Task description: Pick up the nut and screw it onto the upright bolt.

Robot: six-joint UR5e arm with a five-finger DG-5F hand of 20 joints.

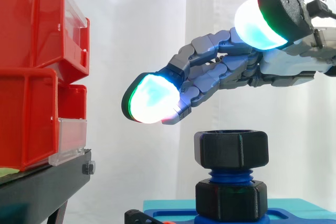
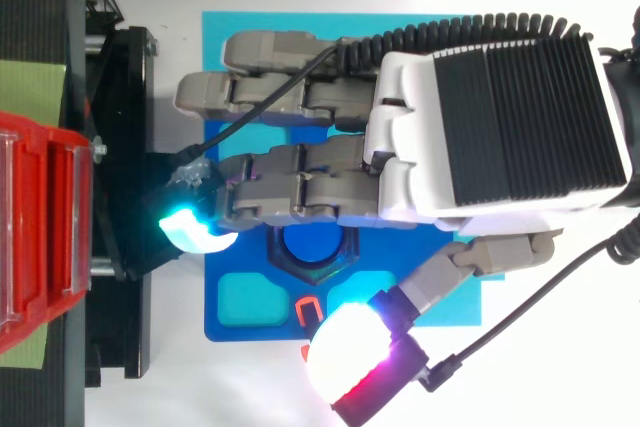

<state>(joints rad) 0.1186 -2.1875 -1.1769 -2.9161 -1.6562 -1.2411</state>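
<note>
**Hand** (image 1: 236,72), one. It enters from the right in the side view. The fingers are stretched leftward with a slight bend, the thumb is set well apart, and nothing is held. It is poised over the bolt, and a clear gap is seen between the lowest fingertip pad (image 1: 152,98) and the upper nut. The pads are lit white and cyan.

**Nuts**, two, black, hexagonal. The upper nut (image 1: 231,149) is seated at the top of the bolt. The lower nut (image 1: 231,199) is seated at its foot, against the plate. They are kept apart by a short run of exposed thread.

**Bolt** (image 1: 231,174), one, blue, upright, threaded. Its round top is seen from above, just beside the fingers (image 2: 315,244).

**Base plate** (image 1: 173,216), one, blue. The bolt is carried on it.

**Mat** (image 2: 250,22), one, teal, laid under the plate.

**Red bins** (image 1: 31,24), at least two counted in the side view. They are stacked at the left, well apart from the bolt, with clear fronts.

**Black stand** (image 1: 42,187), one. The bins are borne on it.

**White curtain** (image 1: 136,24), one, hung behind everything.
</note>
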